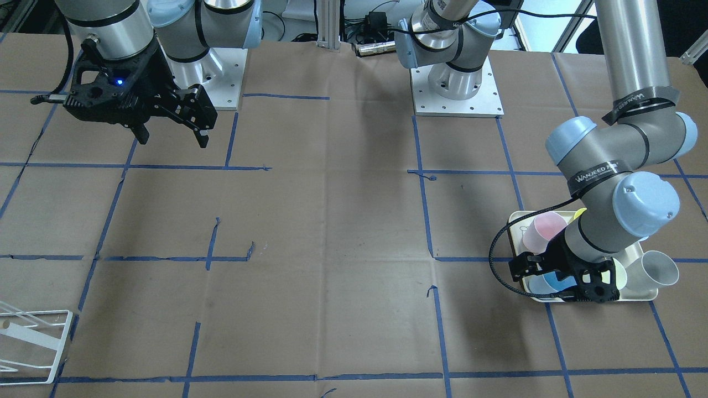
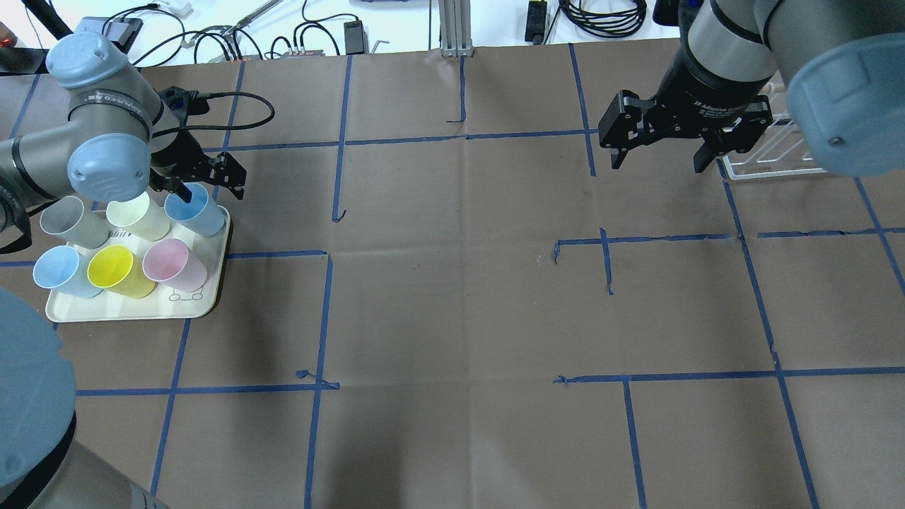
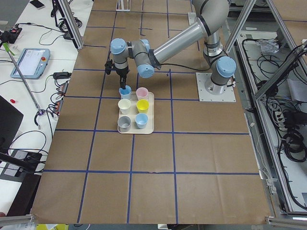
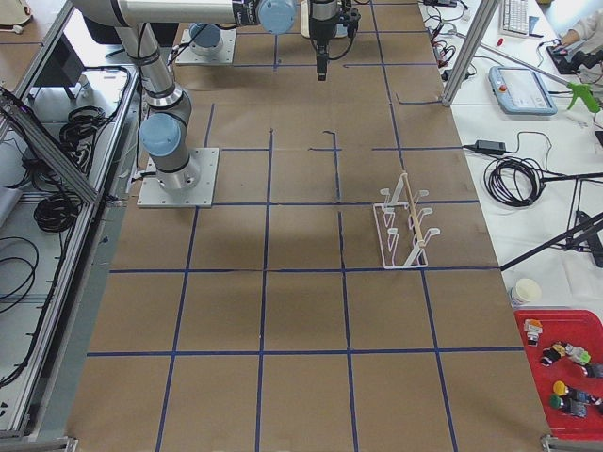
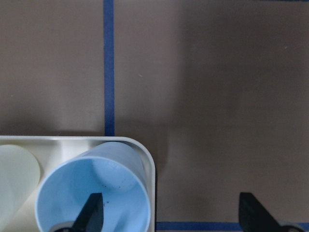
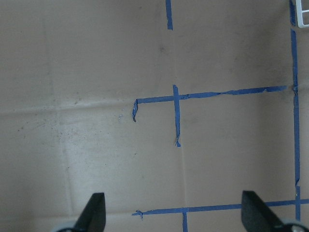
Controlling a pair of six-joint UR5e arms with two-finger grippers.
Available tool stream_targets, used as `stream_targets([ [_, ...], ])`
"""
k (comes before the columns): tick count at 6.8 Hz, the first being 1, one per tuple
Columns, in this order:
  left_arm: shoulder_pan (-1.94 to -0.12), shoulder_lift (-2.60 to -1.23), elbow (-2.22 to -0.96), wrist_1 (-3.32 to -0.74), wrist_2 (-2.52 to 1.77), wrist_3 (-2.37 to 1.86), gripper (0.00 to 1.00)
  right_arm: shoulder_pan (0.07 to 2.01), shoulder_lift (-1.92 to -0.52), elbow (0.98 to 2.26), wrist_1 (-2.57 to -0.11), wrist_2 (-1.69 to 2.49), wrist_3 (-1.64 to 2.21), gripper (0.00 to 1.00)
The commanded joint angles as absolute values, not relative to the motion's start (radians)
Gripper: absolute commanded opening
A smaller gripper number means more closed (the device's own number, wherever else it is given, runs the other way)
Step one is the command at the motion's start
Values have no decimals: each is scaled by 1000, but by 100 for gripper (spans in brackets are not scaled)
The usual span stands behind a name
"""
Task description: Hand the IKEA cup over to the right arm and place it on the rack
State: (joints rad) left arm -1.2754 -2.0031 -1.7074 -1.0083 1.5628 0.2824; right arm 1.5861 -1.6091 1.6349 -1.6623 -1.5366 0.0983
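Six cups (image 2: 113, 270) fill a cream tray (image 2: 201, 311); the wide-open left gripper (image 2: 211, 188) holds one finger above the far blue cup (image 2: 201, 218), gripping nothing. The right gripper (image 2: 657, 160) hangs open, empty, near the rack (image 2: 778, 152) over brown paper (image 2: 459, 283).

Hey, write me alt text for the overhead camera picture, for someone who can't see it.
The left gripper, open, is over the wall of a blue cup at the far right corner of a cream tray that holds six cups, one finger above it. Across the brown taped table, the right gripper hangs open near a white wire rack.
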Motion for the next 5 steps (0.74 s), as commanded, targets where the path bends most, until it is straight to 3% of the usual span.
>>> stream_targets([
  [1,-1272,-2010,-1732,-1002,1566,298,99,1586,-1609,1635,-1663,-1536,98,100],
  [3,-1267,-2010,-1724,-999,1572,331,99,1586,-1608,1637,-1661,-1537,97,100],
  [4,-1263,-2010,-1724,-999,1572,333,90,1585,-1609,1637,-1661,-1537,97,100],
  [5,-1261,-2010,-1718,-999,1572,336,74,1585,-1608,1637,-1661,-1537,95,100],
])
